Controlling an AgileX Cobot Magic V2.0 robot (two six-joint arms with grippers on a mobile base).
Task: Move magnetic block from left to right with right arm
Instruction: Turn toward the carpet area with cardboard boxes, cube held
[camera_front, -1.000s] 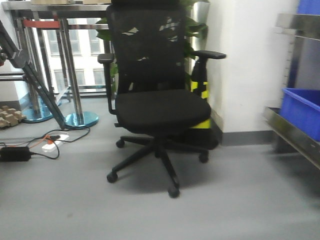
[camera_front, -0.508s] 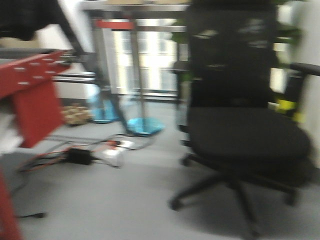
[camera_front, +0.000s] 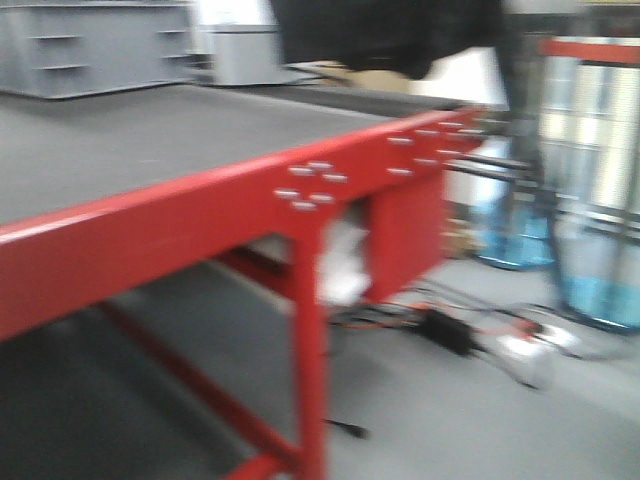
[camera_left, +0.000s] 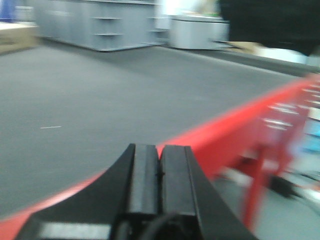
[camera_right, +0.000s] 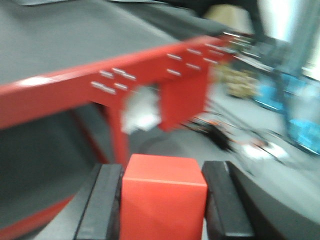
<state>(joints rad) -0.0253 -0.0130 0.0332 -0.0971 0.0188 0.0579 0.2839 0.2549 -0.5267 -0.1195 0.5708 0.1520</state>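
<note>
Exterior front-facing view: the office chair has swung out of frame and the red-framed bench (camera_front: 150, 140) now fills the left, heavily blurred; the base is probably turning. Left wrist view: the left jaws are pressed together, empty, at bottom centre. Right wrist view: the right jaws clamp the magnetic block (camera_right: 162, 192) at bottom centre, off the bench, its lower part cut off.

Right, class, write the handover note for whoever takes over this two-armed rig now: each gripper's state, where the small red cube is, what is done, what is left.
Right gripper: shut on the small bright red magnetic cube, apparently held off the table.
Left gripper: shut, empty, by the edge of the red-framed, grey-topped table.
Done: cube grasped.
Left: set it down on the right side and release. Views are blurred; no drop spot shows.
</note>
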